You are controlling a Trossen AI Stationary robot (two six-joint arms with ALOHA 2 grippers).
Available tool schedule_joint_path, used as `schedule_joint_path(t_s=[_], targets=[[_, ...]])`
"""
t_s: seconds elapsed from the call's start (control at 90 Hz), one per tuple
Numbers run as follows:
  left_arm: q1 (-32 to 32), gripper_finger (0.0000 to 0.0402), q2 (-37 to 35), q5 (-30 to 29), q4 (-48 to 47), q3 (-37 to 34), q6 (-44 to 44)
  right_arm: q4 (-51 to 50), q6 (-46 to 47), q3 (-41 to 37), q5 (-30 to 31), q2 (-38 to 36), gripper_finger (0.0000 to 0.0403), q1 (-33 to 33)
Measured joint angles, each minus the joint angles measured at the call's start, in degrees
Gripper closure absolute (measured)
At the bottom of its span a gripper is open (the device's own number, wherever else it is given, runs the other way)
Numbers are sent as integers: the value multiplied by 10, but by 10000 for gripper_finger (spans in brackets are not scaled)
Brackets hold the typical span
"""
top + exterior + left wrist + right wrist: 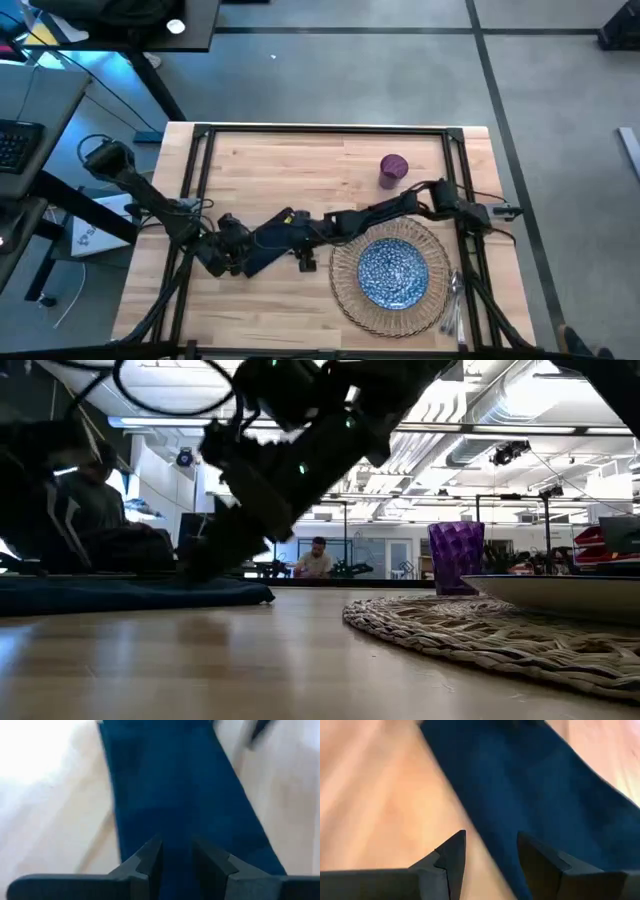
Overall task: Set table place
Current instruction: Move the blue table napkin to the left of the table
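A dark navy napkin (262, 255) lies flat on the wooden table (300, 160), left of the round woven mat (345, 292). The blue-white plate (392, 270) sits on that mat. My left gripper (232, 252) is low over the napkin's left part, open by a narrow gap, with the cloth (175, 795) stretching ahead of its fingers. My right gripper (297, 244) is open over the napkin's right end, its fingers either side of a long edge of the cloth (530, 785). The purple cup (393, 168) stands behind the mat. Silver cutlery (455, 300) lies right of the mat. My left gripper (177, 857) comes slanting down at the napkin, fingers pointing along the cloth; I cannot tell whether its fingertips touch it. My right gripper (491, 850) is also close above the napkin's edge; whether it touches cannot be told. The napkin (130, 592) lies flat on the table.
Bare wood lies behind the napkin and along the near edge left of the mat (450, 625). The black rail frame (200, 140) runs around the tabletop. A person sits at a desk far behind the table.
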Motion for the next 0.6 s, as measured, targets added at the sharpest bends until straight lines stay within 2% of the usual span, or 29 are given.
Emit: schedule_joint_path(t_s=[0.167, 0.311, 0.422, 0.6], targets=[[-1, 323, 25, 78, 24, 1, -58, -18, -29, 0, 46, 4, 257, -32], [-7, 335, 29, 98, 51, 12, -69, -11, -63, 0, 59, 4, 257, -73], [3, 346, 28, 52, 44, 43, -26, -15, -80, 10, 48, -1, 257, -96], [30, 359, 28, -75, 42, 57, 47, -52, -84, 23, 3, -41, 257, -86]])
